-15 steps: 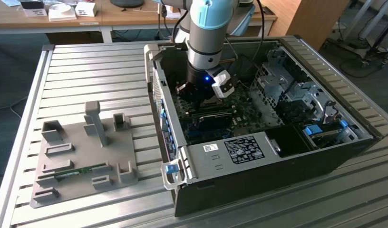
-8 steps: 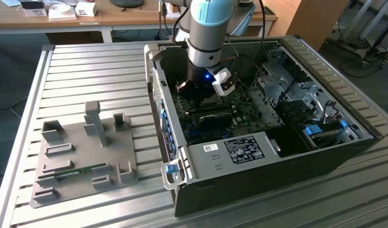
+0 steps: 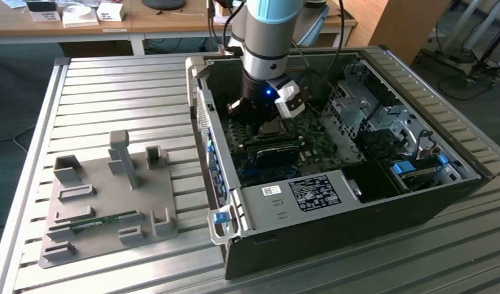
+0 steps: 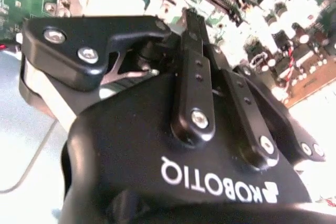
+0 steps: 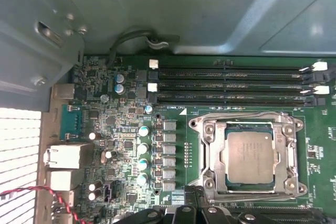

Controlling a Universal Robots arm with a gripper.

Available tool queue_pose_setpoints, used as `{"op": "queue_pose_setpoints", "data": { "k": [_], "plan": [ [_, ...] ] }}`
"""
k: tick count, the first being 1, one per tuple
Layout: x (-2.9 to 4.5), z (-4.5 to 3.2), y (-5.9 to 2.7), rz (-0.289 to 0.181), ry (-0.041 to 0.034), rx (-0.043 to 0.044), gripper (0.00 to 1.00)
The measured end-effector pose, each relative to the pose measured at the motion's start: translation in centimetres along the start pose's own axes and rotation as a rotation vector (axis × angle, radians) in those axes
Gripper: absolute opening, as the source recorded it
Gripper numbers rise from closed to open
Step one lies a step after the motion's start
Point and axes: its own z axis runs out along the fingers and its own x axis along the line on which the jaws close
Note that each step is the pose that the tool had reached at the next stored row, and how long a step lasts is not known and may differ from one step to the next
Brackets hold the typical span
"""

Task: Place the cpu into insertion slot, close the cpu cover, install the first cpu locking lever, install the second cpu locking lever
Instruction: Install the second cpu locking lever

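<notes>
A robot arm is reaching down into an open black computer case (image 3: 332, 202) lying on a slatted metal table (image 3: 111, 92). The gripper (image 3: 271, 122) is hovering just above the green motherboard (image 5: 126, 129), near the case's far wall in the exterior view.

In the first wrist view, the cpu (image 5: 248, 156) is sitting flat in the insertion slot (image 5: 207, 156). It is a small square chip with a dull silver-grey metal top, faintly smudged. The cpu cover (image 5: 283, 129), a thin silvery frame with a large central window, is lying closed around it, its rim overlapping the chip's edges. Long black memory slots (image 5: 231, 82) are running just beside the socket.

In the second wrist view, the black fingers (image 4: 194, 51) are standing close together; they are gripping nothing.

A grey fixture plate (image 3: 111, 196) is resting on the table at the exterior view's left, well apart from the case.
</notes>
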Motion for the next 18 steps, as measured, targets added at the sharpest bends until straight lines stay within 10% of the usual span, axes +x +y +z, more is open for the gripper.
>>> {"op": "queue_pose_setpoints", "data": {
  "k": [18],
  "plan": [
    [-0.91,-0.51,0.07,0.004,-0.0003,0.0003,0.1]
  ]
}}
